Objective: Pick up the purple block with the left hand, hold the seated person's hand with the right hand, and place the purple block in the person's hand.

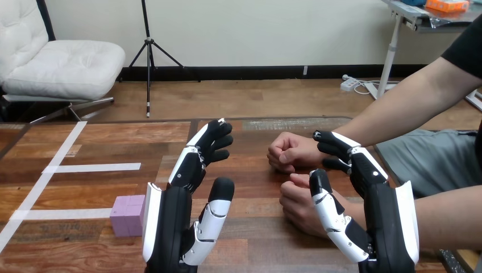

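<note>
Block (128, 215), purple, sits on the table (256, 239) at the left of my view, close to the near edge and just beside a strip of white tape (94, 168). Its right side is hidden behind the white shell of my left hand (173, 219), so I cannot say whether the two touch. That left hand stands upright over the table, fingers (211, 142) loosely stretched forward with a slight curl at the tips and the thumb raised apart from them. It has hold of nothing.

From the right, the person has both hands on the table, each closed in a fist. The farther fist (291, 151) lies past the table's middle and the nearer fist (298, 205) lies closer to me. My right hand (375, 210) is raised right up against the two, overlapping the nearer fist and reaching beside the wrist of the farther one. I cannot tell whether it grips either of them or only rests alongside.
</note>
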Available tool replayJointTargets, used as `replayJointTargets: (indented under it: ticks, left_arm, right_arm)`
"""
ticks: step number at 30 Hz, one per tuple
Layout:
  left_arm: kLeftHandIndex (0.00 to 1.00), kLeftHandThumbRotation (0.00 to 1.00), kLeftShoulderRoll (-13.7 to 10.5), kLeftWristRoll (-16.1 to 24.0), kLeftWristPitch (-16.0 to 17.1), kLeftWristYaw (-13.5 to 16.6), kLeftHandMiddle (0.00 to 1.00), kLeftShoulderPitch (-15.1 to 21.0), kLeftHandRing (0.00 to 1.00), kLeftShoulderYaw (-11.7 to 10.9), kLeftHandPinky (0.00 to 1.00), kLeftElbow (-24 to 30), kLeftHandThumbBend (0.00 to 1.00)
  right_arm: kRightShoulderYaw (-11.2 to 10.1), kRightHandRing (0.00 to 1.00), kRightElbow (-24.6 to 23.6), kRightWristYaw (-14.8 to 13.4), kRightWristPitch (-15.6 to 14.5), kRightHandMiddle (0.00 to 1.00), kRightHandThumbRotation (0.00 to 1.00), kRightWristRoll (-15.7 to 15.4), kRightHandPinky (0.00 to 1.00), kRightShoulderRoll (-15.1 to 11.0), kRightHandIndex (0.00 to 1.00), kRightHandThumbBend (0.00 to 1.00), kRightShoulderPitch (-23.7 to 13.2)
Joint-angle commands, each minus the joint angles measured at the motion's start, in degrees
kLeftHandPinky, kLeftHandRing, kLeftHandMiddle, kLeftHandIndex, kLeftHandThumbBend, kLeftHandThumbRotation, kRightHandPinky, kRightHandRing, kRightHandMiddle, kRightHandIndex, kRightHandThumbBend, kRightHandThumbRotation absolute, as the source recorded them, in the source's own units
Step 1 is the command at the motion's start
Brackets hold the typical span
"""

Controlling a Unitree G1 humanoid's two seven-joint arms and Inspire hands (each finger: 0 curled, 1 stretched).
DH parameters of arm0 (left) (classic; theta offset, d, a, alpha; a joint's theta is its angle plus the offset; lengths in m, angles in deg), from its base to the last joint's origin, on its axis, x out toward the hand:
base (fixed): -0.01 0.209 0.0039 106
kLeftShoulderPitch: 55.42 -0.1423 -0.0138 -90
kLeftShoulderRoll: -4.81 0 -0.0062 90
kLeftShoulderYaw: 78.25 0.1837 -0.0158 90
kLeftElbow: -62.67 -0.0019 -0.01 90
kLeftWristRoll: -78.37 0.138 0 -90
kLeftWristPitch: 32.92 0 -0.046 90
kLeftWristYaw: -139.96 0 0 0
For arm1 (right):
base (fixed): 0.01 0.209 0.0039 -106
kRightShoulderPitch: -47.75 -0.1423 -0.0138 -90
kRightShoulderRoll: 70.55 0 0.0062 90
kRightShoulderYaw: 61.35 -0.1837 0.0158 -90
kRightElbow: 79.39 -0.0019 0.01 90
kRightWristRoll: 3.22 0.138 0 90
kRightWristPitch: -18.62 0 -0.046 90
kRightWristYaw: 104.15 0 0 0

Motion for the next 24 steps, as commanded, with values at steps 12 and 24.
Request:
replayJointTargets:
  ticks: [12,24]
  left_arm:
    - [0.84,0.86,1.5,-0.1,0.0,0.1,0.83,-1.5,0.8,0.3,0.75,1.6,0.5]
    - [0.84,0.86,1.4,-0.1,0.2,0.1,0.83,-1.4,0.8,0.1,0.75,1.4,0.5]
  right_arm:
    - [-0.8,0.79,-0.5,-0.1,0.8,0.81,0.5,0.3,0.72,1.0,0.75,0.31,-2.9]
    - [-0.9,0.79,-0.5,-0.2,1.0,0.81,0.51,0.3,0.71,1.0,0.76,0.31,-2.8]
